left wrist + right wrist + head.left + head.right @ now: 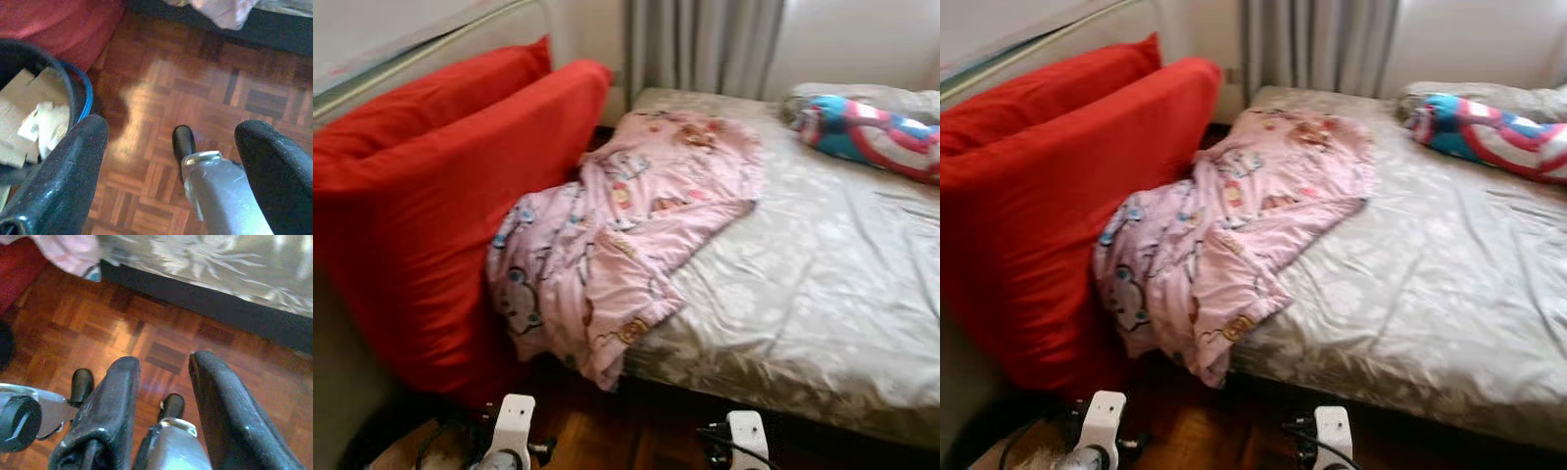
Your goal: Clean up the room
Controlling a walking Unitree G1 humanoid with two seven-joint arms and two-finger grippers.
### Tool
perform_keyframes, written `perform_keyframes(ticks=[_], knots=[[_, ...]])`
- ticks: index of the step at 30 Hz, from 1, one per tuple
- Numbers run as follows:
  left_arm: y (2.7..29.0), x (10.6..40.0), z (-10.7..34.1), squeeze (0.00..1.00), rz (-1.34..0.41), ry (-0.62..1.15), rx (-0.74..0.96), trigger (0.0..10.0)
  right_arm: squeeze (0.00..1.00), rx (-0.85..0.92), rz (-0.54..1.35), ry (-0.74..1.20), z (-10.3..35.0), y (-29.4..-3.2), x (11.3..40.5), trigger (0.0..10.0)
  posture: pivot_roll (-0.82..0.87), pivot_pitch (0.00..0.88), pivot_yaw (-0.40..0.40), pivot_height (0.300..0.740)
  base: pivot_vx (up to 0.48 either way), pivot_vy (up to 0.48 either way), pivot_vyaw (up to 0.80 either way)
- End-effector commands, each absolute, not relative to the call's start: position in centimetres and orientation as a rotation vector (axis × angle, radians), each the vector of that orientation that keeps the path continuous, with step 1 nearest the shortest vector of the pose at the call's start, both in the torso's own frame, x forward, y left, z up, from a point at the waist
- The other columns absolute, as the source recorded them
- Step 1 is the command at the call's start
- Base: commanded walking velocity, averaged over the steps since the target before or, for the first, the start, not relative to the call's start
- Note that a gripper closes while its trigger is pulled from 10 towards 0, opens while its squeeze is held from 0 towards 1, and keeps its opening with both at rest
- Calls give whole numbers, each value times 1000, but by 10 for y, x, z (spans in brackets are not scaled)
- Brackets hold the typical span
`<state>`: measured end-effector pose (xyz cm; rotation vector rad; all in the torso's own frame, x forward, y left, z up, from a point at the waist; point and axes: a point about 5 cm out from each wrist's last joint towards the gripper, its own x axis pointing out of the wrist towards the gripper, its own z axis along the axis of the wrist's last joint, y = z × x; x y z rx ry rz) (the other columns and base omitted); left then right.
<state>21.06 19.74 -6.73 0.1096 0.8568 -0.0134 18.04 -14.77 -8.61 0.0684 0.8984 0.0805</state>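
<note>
A pink patterned blanket (626, 225) lies crumpled over the near left corner of the bed (822, 294), and one end hangs down toward the floor. Two big red cushions (440, 206) lean against the bed's left side. A blue, red and white pillow (871, 132) lies at the bed's far right. Both arms hang low in front of the bed, the left arm (512, 426) and the right arm (744, 441). My left gripper (173, 129) is open above the parquet with nothing between its fingers. My right gripper (164, 362) is also open over the floor near the bed's edge.
A black bin with a blue rim (80, 98), holding cardboard and paper, stands on the floor beside the red cushions. Grey curtains (705, 44) hang behind the bed. The parquet floor (205, 88) runs along the dark bed base (234, 316).
</note>
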Motion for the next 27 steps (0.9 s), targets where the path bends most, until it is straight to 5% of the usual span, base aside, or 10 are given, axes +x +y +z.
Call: perform_keyframes(ticks=[1, 27], knots=[[198, 206, -70, 0, -22, 881, 117, 10000, 0, 79, 68, 912, -88, -149, 177, 10000, -24, 22, -5, 740, 0, 0, 0], [198, 206, -70, 0, -30, 885, 124, 10000, 0, 82, 74, 907, -88, -148, 177, 10000, -27, 25, -4, 740, 235, 0, 137]])
